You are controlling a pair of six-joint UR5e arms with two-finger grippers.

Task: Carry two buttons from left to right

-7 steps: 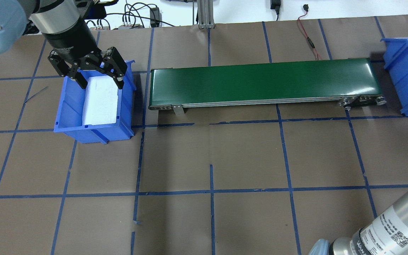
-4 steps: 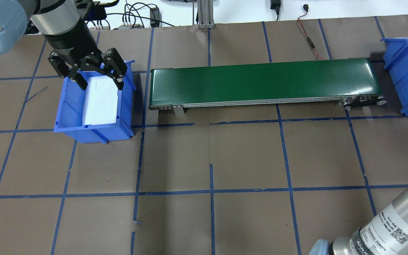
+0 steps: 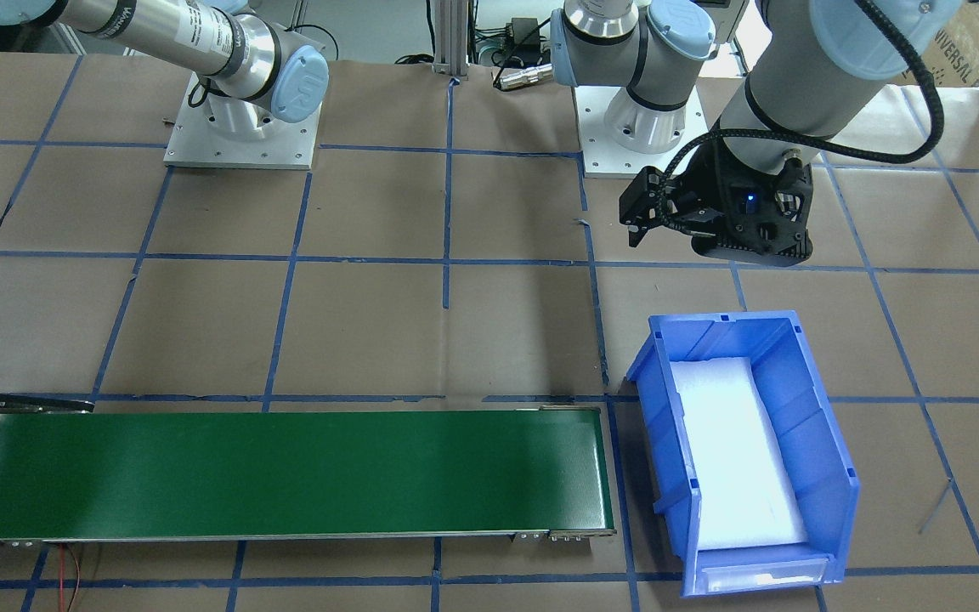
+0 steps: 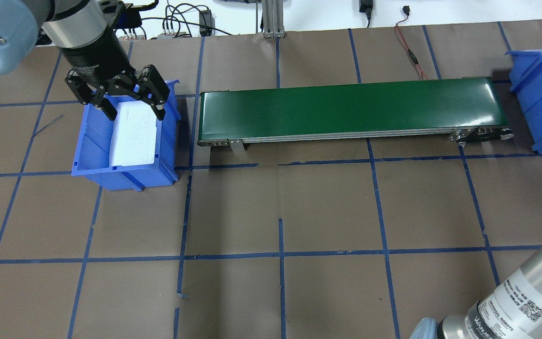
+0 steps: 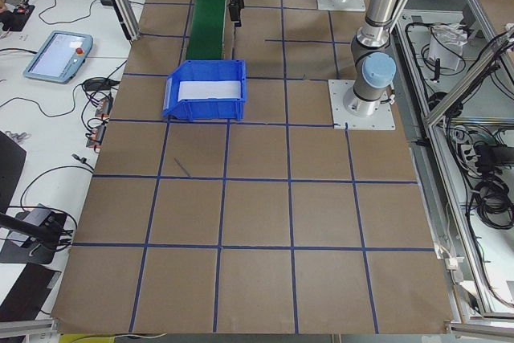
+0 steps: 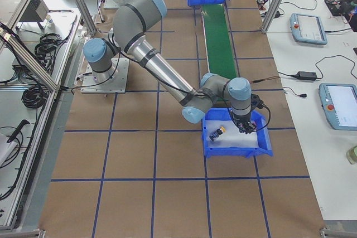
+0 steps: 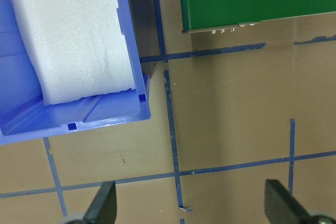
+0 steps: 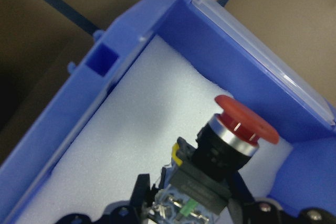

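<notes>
My right fingers (image 8: 142,192) are clamped on the dark, blocky body of the red button (image 8: 223,148), one against each flat side. The mushroom cap points away from the wrist. They hold it low over the white foam (image 8: 131,145) inside the right bin (image 8: 247,61); I can't tell whether it has touched down. The yellow button (image 6: 216,133) lies on the same foam, near the red one but apart from it.

I judge these switches to be light, rigid plastic, not easily crushed. The domed cap looks smooth and would slip, so the squared body below the collar is the place to hold. I would keep clear of the terminals at the base.

My left fingers (image 4: 157,104) are spread wide around nothing, over the bare tiles beside the left bin (image 4: 125,179).

A second ago the overhead view showed only foam in the visible corner of the right bin. Now the red cap and dark body show at that edge. The left fingers have drawn back very slightly and are just as wide apart.
</notes>
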